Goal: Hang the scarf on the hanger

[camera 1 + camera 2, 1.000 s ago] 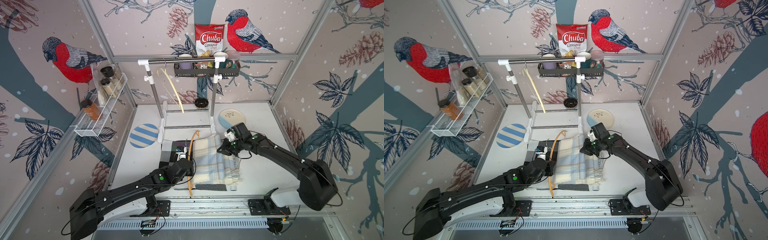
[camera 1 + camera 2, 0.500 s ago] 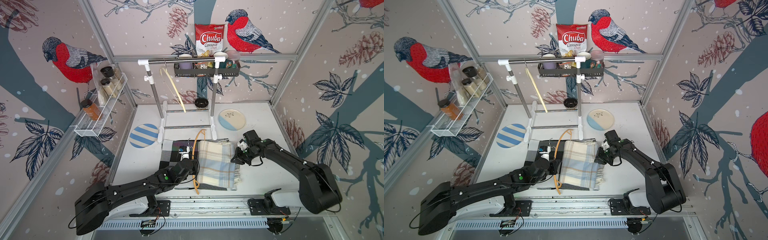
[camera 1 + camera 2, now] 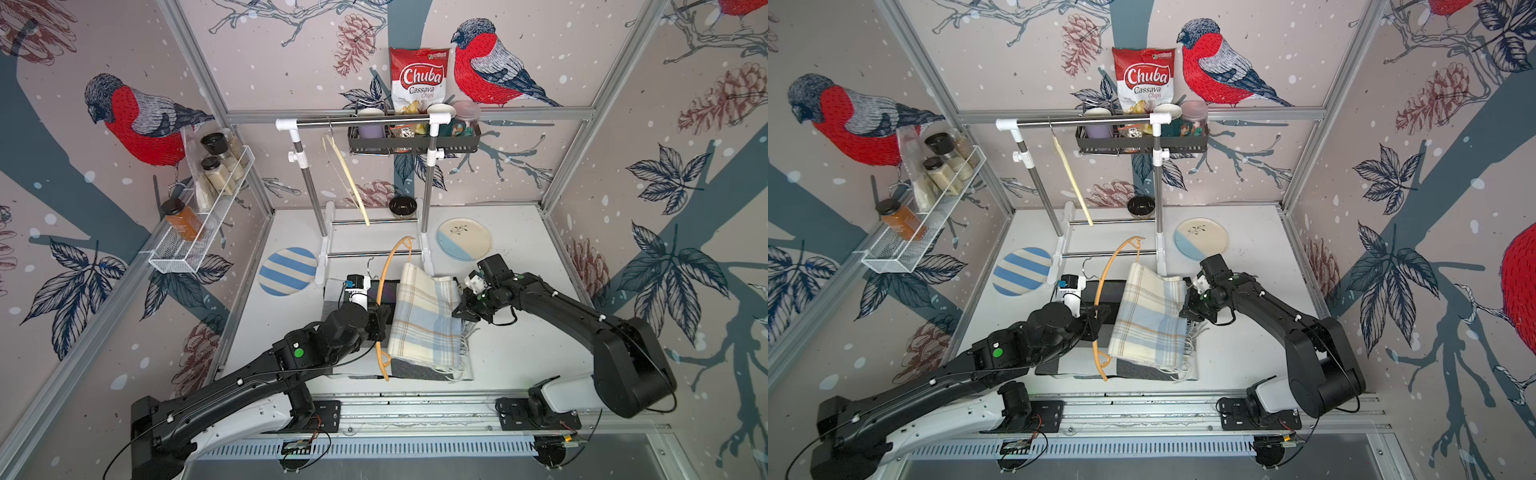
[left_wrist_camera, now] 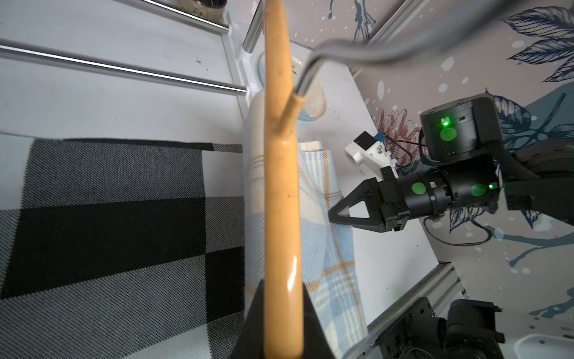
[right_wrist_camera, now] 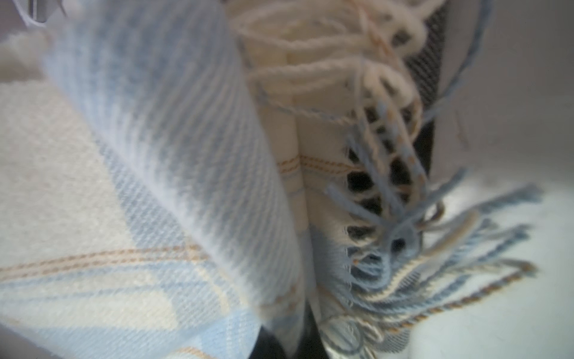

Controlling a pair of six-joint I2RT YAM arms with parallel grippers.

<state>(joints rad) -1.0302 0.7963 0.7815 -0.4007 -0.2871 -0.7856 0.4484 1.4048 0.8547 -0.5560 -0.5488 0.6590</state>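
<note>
In both top views the white table (image 3: 519,353) sits between walls (image 3: 291,62) with red birds. The scarf (image 3: 424,316) lies in the middle, touching the hanger (image 3: 384,282). My right hand (image 3: 459,309) pinches its right edge. My left wrist view: my left hand (image 4: 281,310) squeezes the hanger. My right wrist view: blurry scarf, very close.

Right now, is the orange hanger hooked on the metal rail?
No, the left gripper holds the orange hanger down by the scarf; only a pale hanger hangs on the rail.
</note>
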